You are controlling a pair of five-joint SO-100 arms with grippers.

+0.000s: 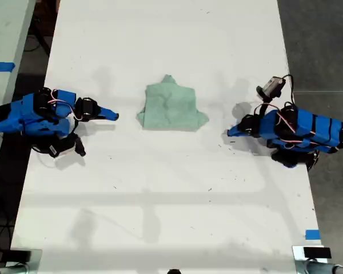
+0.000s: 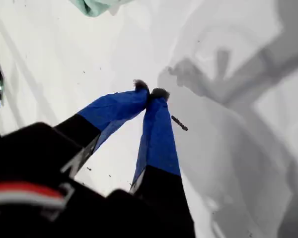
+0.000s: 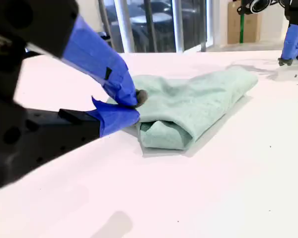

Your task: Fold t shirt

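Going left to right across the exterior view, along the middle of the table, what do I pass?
Blue arm with its claw shut → t shirt, folded and untouched → other blue arm, claw pointing towards the shirt.

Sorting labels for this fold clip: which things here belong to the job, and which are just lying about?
Job:
- t shirt, folded, mid-table
- my first gripper
- my second gripper

Lying about:
- blue tape on the white table
- blue tape on the neighbouring surface

A long white table (image 1: pixel 160 200) on dark grey floor (image 1: pixel 320 45) — glazed windows (image 3: pixel 154 25) far behind, brightly lit.
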